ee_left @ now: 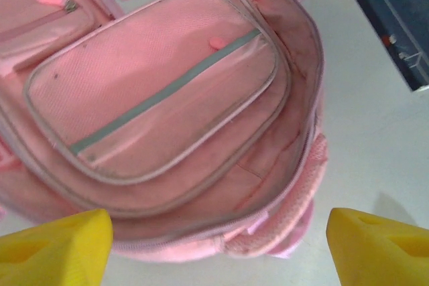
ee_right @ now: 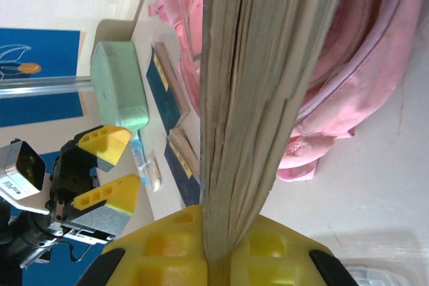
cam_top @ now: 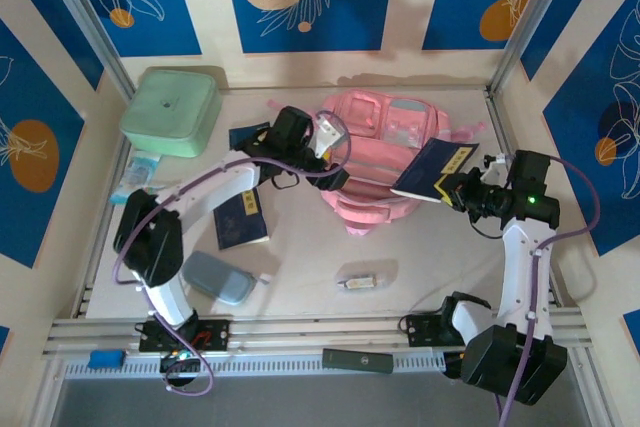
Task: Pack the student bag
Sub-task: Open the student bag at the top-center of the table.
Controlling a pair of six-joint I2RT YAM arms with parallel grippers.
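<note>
Table [cam_top: 300,277]: right gripper [cam_top: 457,188] clamps a book [cam_top: 430,167] at three o'clock of the bag [cam_top: 375,142], left gripper [ee_left: 218,249] gapes empty; I'd next slide it inside.

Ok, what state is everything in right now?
student bag: lying flat, main compartment unzipped.
left pincer: open, above the bag's mouth.
right pincer: shut on navy book.
navy book: closed, held at the bag's edge.
mint-green box: lid on.
grey-blue pouch: closed, lying flat.
</note>
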